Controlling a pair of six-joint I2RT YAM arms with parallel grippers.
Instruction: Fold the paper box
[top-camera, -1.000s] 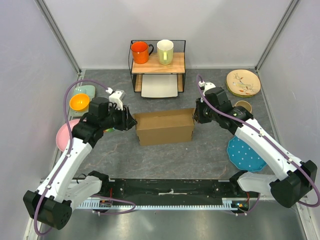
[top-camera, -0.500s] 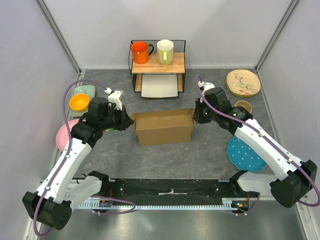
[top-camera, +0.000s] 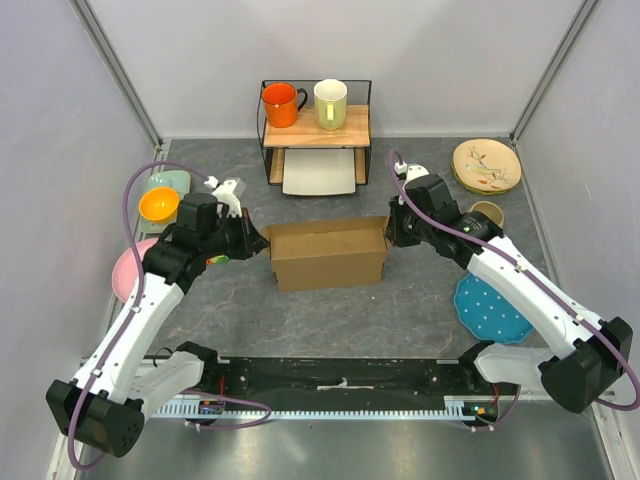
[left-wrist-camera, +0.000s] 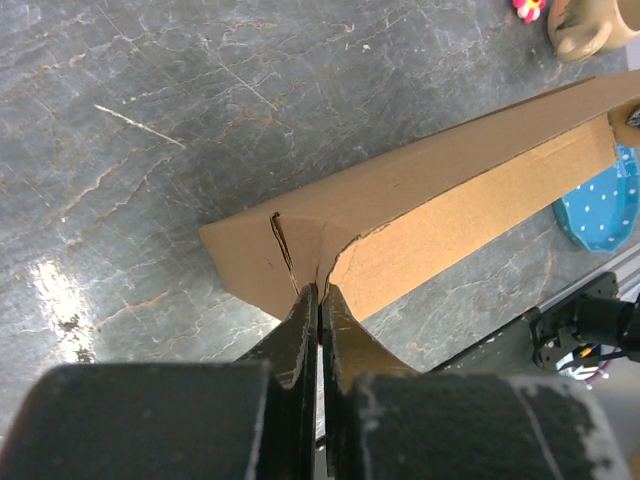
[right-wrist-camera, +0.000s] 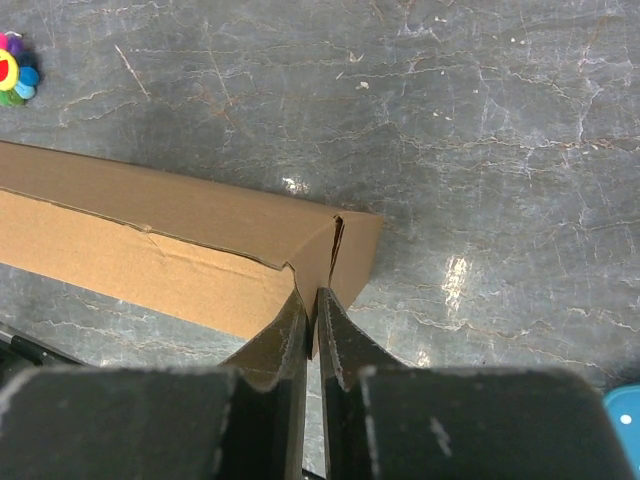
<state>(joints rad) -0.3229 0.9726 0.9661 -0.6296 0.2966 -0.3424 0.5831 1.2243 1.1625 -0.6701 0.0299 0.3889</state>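
The brown paper box (top-camera: 328, 253) stands in the middle of the grey table as a long folded shape. My left gripper (top-camera: 258, 241) is shut on its left end; in the left wrist view the jaws (left-wrist-camera: 320, 292) pinch the cardboard edge of the paper box (left-wrist-camera: 430, 200). My right gripper (top-camera: 392, 232) is shut on the right end; in the right wrist view the jaws (right-wrist-camera: 311, 298) pinch the corner flap of the paper box (right-wrist-camera: 180, 235).
A wooden shelf (top-camera: 315, 127) with an orange mug (top-camera: 281, 104) and a pale mug (top-camera: 330, 103) stands behind, a white tray (top-camera: 320, 172) beneath it. Bowls (top-camera: 159, 204) and a pink plate (top-camera: 130, 270) lie left; plates (top-camera: 486, 165) and a blue dotted plate (top-camera: 490, 308) lie right.
Both grippers and the box have shifted very slightly; the left gripper has closed on its end, and the hold on the right end is unchanged.
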